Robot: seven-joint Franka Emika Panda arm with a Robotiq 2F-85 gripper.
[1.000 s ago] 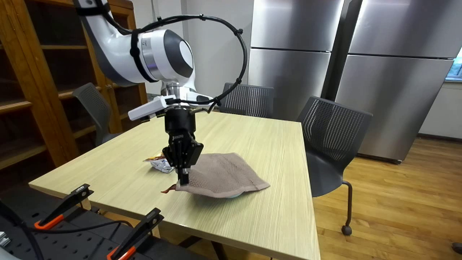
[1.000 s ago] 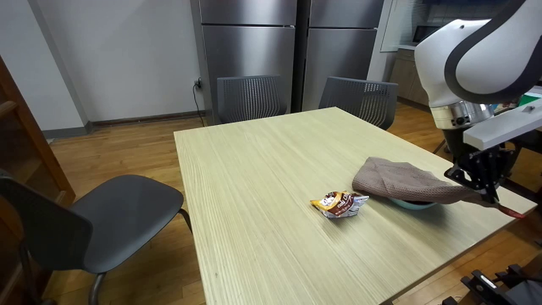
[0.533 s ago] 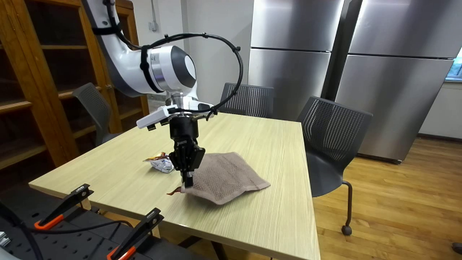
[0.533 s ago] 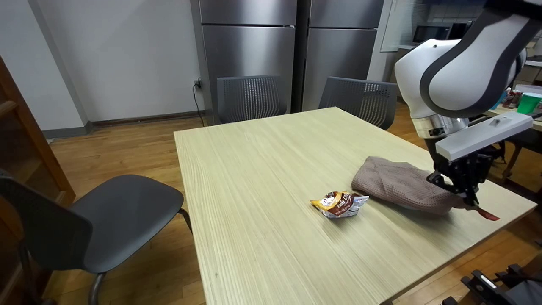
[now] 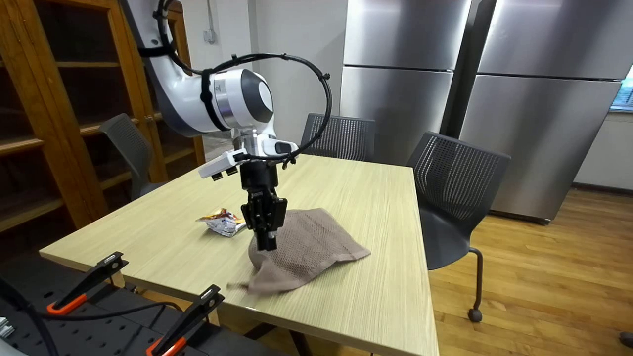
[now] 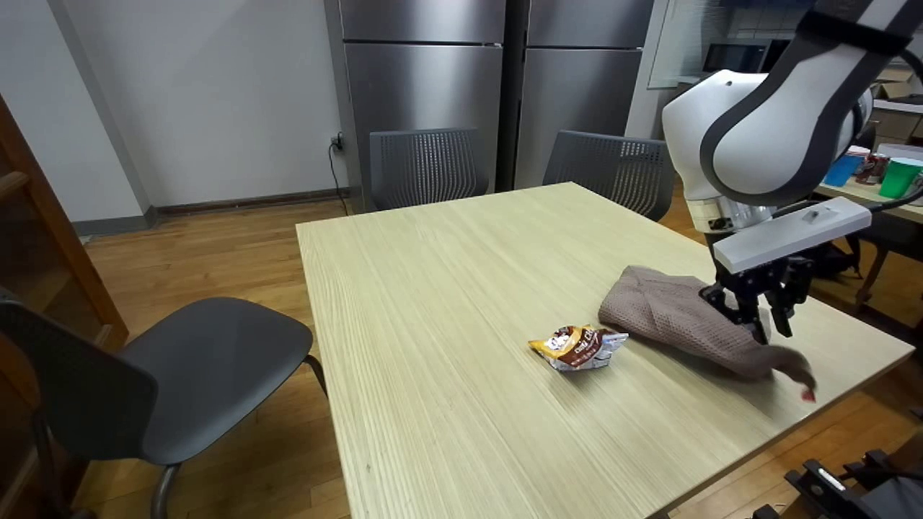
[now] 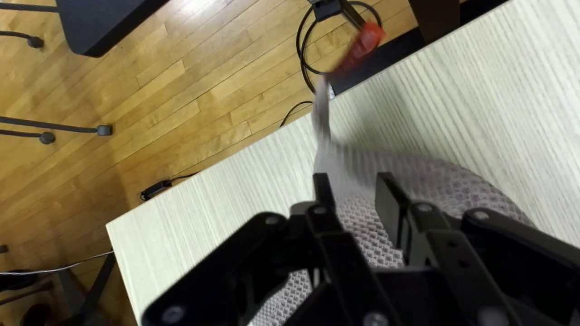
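My gripper (image 7: 352, 179) stands open in the wrist view, its two black fingers apart with nothing held between them. Below and behind them is a brownish-grey waffle-weave towel (image 7: 466, 190). In both exterior views the towel (image 5: 311, 242) (image 6: 670, 310) lies bunched on the table, raised in the middle over something it hides. My gripper (image 5: 267, 244) (image 6: 773, 333) hangs just above its near part; whether a fingertip touches the cloth I cannot tell. The towel's free corner, with a red tag (image 7: 362, 45), is blurred and hangs towards the table's edge.
A crumpled snack bag (image 5: 222, 222) (image 6: 579, 347) sits on the light wood table (image 6: 433, 324) close to the towel. Dark chairs (image 5: 460, 198) (image 6: 216, 367) stand around it. Black and orange clamps (image 5: 188, 321) stick up by the near edge.
The jaws were shut on the towel's corner and have opened, letting it drop. My gripper has moved inward over the table. A pale blue rim seen earlier under the towel is now covered.
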